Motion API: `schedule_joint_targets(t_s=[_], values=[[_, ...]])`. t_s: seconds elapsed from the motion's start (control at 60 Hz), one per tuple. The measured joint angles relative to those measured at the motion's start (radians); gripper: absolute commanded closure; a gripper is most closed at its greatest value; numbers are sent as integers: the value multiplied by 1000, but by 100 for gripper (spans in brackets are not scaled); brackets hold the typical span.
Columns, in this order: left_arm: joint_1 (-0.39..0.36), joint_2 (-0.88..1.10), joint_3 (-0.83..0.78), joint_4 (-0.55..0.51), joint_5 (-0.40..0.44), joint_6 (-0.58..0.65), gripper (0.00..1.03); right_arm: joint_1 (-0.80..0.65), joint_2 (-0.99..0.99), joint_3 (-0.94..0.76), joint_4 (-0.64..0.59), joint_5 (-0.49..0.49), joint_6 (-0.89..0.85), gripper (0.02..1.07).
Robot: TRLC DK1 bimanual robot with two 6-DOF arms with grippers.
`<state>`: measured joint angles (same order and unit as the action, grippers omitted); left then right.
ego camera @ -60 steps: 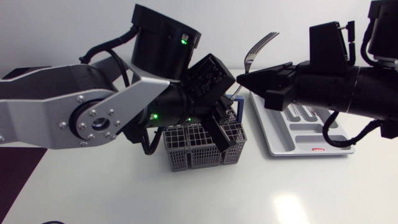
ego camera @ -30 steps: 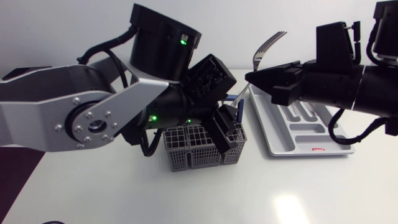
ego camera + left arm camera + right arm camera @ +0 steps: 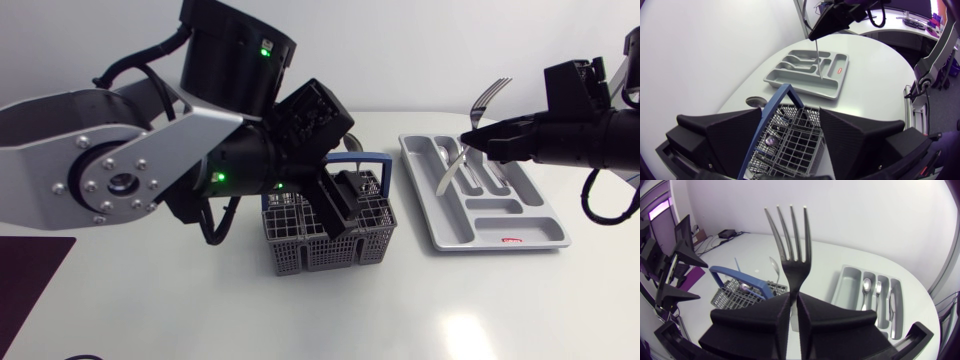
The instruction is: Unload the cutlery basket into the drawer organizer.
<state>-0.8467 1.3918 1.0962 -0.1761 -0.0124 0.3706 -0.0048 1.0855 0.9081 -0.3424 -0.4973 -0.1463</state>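
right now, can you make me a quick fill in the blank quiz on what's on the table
1. The right tool is shut on a ___.
2. The basket has a handle coloured ___.
3. The left tool is over the basket, and it is ___.
4. The organizer lies on the ___ arm's side of the basket.

Missing words: fork; blue; open; right.
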Motion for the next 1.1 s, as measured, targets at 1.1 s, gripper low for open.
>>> schedule_joint_targets(t_s=[1.1], values=[[70, -68, -50, -97, 27, 72, 5, -275, 748, 584, -218, 188, -259, 96]])
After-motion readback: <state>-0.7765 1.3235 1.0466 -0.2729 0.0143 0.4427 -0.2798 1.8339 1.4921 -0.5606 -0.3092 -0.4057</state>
